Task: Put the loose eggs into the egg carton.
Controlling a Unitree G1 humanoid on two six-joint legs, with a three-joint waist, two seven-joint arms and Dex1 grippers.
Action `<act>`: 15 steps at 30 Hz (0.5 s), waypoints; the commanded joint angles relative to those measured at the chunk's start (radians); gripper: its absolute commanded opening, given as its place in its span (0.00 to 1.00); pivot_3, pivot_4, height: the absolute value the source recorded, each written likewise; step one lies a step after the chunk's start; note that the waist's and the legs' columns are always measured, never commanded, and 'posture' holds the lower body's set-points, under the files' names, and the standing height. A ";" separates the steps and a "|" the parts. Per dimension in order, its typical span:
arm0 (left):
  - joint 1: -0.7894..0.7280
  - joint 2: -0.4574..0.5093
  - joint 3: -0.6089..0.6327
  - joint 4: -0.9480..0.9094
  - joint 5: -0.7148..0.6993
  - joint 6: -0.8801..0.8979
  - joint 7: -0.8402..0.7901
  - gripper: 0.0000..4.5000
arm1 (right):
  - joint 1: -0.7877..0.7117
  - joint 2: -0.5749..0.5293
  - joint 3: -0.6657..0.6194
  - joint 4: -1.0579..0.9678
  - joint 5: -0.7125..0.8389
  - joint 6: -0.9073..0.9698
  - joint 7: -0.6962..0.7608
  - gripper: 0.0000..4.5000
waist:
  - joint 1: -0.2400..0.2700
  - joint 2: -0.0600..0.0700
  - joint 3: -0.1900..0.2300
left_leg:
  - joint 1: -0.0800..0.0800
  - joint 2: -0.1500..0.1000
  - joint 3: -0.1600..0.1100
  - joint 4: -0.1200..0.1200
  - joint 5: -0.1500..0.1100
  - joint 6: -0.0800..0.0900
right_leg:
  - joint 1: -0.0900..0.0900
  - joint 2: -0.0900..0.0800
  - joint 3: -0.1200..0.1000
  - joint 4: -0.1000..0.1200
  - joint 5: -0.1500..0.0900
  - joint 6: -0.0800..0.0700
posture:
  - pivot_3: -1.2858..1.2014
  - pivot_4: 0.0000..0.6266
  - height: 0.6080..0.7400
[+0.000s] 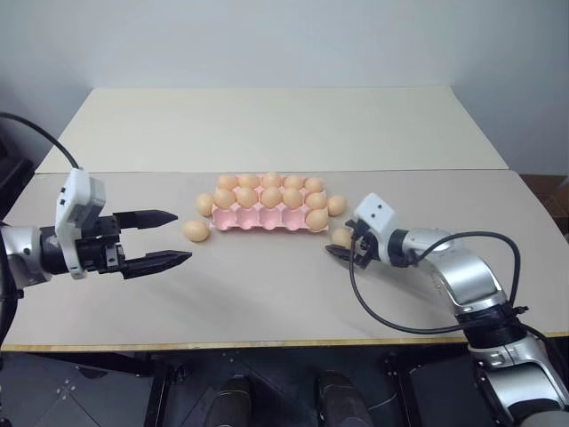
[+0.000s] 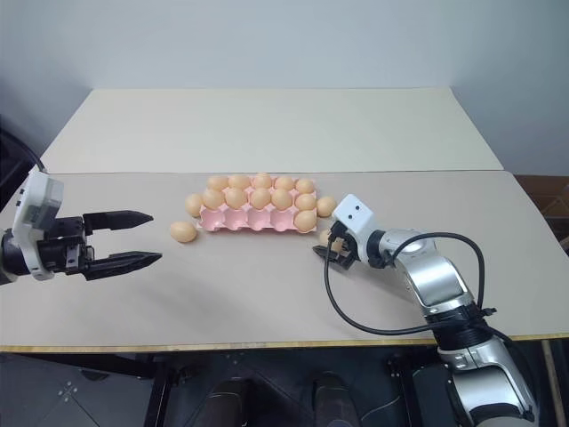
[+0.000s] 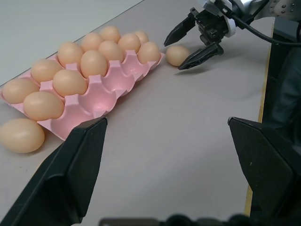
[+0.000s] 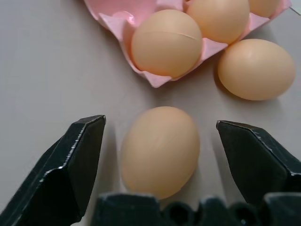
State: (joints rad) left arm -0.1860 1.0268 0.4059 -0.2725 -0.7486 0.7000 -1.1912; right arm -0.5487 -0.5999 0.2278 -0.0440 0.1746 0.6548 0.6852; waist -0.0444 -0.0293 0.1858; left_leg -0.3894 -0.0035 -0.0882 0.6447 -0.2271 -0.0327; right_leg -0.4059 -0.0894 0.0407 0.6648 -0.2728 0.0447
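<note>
You have fifteen eggs in all. Eleven sit in the one carton [image 1: 233, 219]: five in its far row, five in the middle, one at the right end of the near row. Four lie loose on the bench [image 1: 267, 294]: two left of the carton [image 1: 196, 230], two right [image 1: 336, 205].

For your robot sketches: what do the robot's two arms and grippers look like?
Each gripper, left gripper and right gripper, has two black pointed fingers below a white wrist block. The right arm is silver metal with black joints and a looping black cable.
</note>
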 commanded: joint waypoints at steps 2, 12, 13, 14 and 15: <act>-0.023 0.007 -0.001 -0.001 -0.003 -0.025 -0.007 1.00 | -0.013 -0.004 -0.036 -0.068 0.006 0.036 0.004 0.65 | 0.000 0.000 0.000 | 0.000 0.000 0.000 0.000 0.000 0.000 | 0.000 0.000 0.000 0.000 0.000 0.000 | 0.52 0.24 1.00; -0.013 -0.013 -0.014 0.003 0.002 -0.051 0.001 1.00 | -0.066 -0.031 -0.104 -0.308 0.071 0.175 0.008 0.51 | -0.005 0.000 0.000 | 0.000 0.001 0.000 0.000 0.000 0.000 | 0.000 0.001 0.000 0.000 0.000 0.000 | 0.52 0.24 1.00; -0.010 -0.017 -0.016 0.001 0.003 -0.053 0.002 1.00 | -0.088 -0.018 -0.093 -0.304 0.072 0.173 0.007 0.51 | -0.007 0.000 0.000 | 0.000 0.001 0.000 0.000 0.000 0.000 | 0.000 0.001 0.000 0.000 0.000 0.000 | 0.52 0.24 1.00; -0.009 -0.019 -0.018 -0.001 0.004 -0.054 0.003 1.00 | -0.108 -0.001 -0.077 -0.293 0.068 0.165 0.007 0.51 | -0.008 0.000 0.000 | 0.001 0.001 0.000 0.000 0.000 0.000 | 0.000 0.001 0.001 0.000 0.000 0.000 | 0.52 0.24 1.00; -0.007 -0.020 -0.018 -0.001 0.004 -0.056 0.004 1.00 | -0.127 0.023 -0.058 -0.272 0.061 0.155 0.005 0.51 | -0.008 0.000 0.000 | 0.001 0.001 0.000 0.000 0.000 0.000 | 0.000 0.001 0.001 0.000 0.000 0.000 | 0.52 0.24 1.00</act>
State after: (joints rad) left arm -0.1925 1.0054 0.3784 -0.2596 -0.7471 0.6577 -1.1895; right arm -0.6484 -0.5974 0.1631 -0.3007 0.2219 0.8209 0.6942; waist -0.0521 -0.0293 0.1858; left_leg -0.3886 -0.0026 -0.0880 0.6445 -0.2271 -0.0327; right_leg -0.4060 -0.0883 0.0412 0.6652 -0.2727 0.0445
